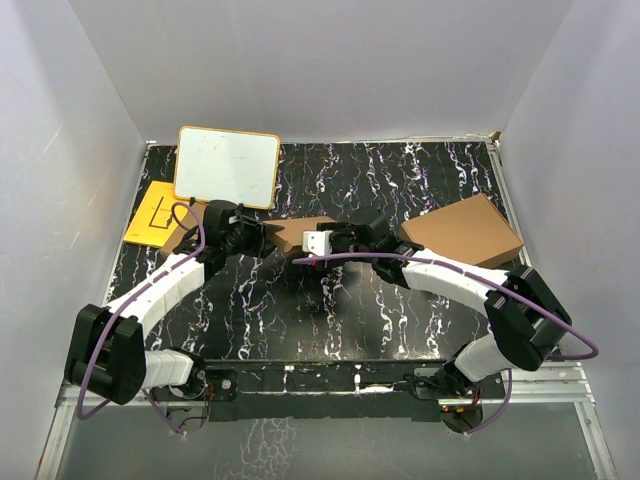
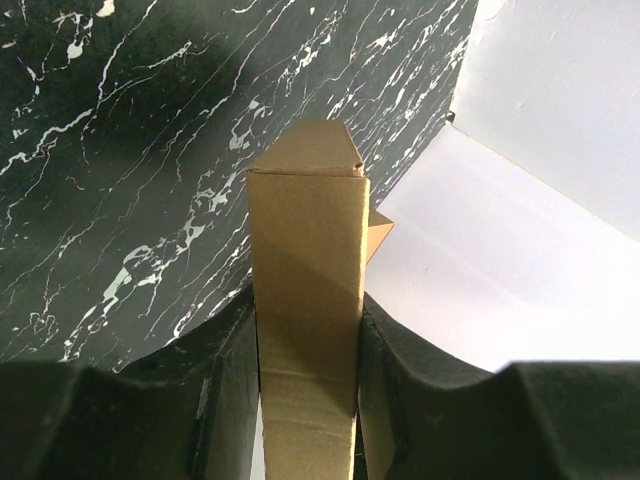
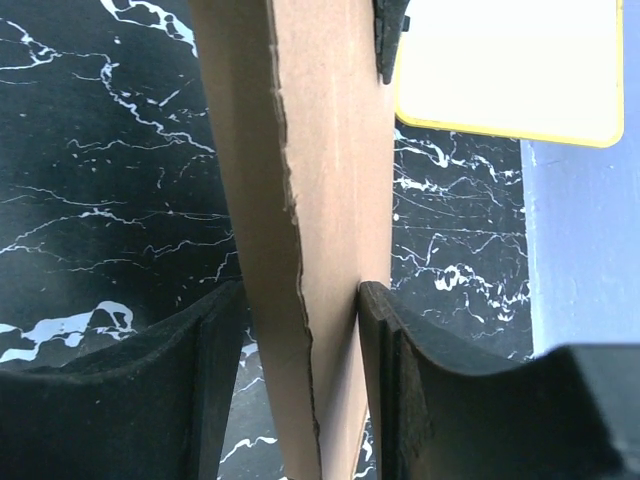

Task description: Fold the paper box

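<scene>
The paper box (image 1: 298, 231), thin brown cardboard, is held above the black marbled table between my two grippers. My left gripper (image 1: 258, 238) is shut on its left end. In the left wrist view a narrow folded panel of the box (image 2: 308, 260) stands between the pads, with a pointed flap at its far end. My right gripper (image 1: 345, 240) is closing on the box's right end. In the right wrist view two cardboard layers (image 3: 320, 200) with a rough cut edge sit between the pads.
A larger plain brown box (image 1: 462, 232) lies at the right of the table. A white board with a yellow rim (image 1: 227, 165) leans at the back left, also in the right wrist view (image 3: 505, 65). A yellow sheet (image 1: 150, 212) lies at the left edge.
</scene>
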`<action>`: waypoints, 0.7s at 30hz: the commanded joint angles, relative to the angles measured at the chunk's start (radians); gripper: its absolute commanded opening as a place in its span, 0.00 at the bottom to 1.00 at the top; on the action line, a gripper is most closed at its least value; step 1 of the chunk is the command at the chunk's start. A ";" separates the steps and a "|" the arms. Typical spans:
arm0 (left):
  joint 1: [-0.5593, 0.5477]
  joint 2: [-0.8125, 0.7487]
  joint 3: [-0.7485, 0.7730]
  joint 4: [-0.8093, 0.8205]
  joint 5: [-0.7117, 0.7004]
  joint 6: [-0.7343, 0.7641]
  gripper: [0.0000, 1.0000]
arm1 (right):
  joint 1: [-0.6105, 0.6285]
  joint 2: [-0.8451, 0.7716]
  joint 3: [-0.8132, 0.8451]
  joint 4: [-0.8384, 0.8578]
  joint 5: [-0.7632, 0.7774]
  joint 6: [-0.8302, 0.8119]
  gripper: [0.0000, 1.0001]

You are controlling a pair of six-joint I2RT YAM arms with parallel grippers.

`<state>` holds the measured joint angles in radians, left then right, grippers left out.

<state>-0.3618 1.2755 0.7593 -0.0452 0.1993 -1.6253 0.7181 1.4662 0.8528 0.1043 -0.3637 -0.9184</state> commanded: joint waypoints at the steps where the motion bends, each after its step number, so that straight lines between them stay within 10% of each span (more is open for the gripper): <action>1: 0.003 -0.025 0.003 0.037 0.030 -0.032 0.30 | 0.007 -0.005 -0.011 0.105 0.041 -0.014 0.48; 21: 0.004 -0.252 -0.010 -0.040 -0.112 0.079 0.93 | -0.106 -0.024 0.093 0.034 -0.107 0.319 0.32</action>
<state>-0.3618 1.1339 0.7513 -0.0399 0.1665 -1.6363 0.6762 1.4662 0.8642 0.1120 -0.3695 -0.7696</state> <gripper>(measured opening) 0.912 0.393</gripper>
